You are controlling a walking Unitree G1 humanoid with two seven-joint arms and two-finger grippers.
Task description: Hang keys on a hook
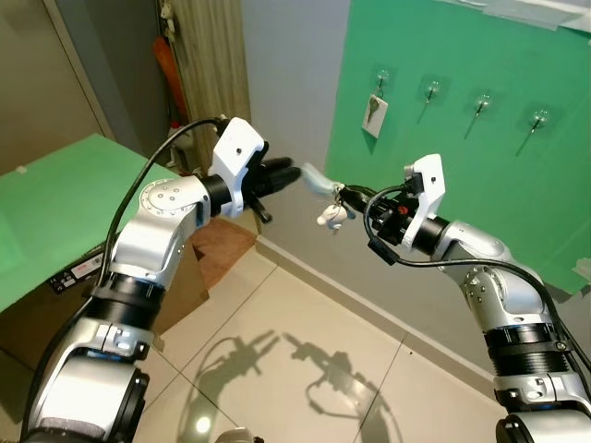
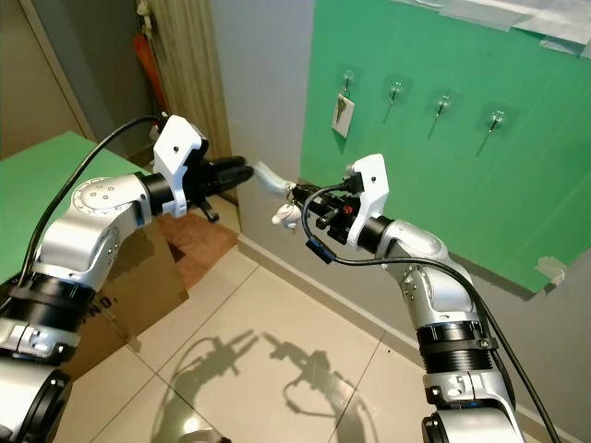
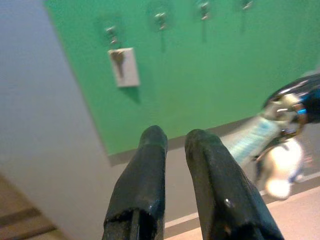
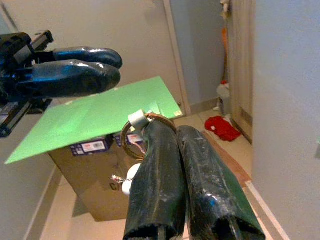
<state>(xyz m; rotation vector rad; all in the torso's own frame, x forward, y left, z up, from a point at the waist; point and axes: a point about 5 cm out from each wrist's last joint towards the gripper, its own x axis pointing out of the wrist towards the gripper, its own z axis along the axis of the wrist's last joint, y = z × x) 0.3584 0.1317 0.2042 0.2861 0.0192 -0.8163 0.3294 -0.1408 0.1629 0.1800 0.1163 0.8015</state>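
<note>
The keys hang from a brass ring [image 4: 131,137] with a pale blue strap [image 1: 314,177] and a white charm [image 1: 331,216]. My right gripper [image 1: 355,194] is shut on the ring and holds it in mid-air, well short of the wall. My left gripper [image 1: 284,173] is slightly open with nothing in it, and its tips point at the strap's free end from close by. On the green wall panel [image 1: 462,185] there is a row of several clear hooks. The leftmost hook [image 1: 380,78] carries a white tag with a key [image 1: 374,115]. The hook beside it [image 1: 431,90] is bare.
A cardboard box [image 1: 55,277] topped with a green sheet stands at my left. A brown mat [image 1: 222,245] lies by the wall corner, next to a wooden door frame [image 1: 212,65]. Pale tiled floor [image 1: 305,323] lies below both arms.
</note>
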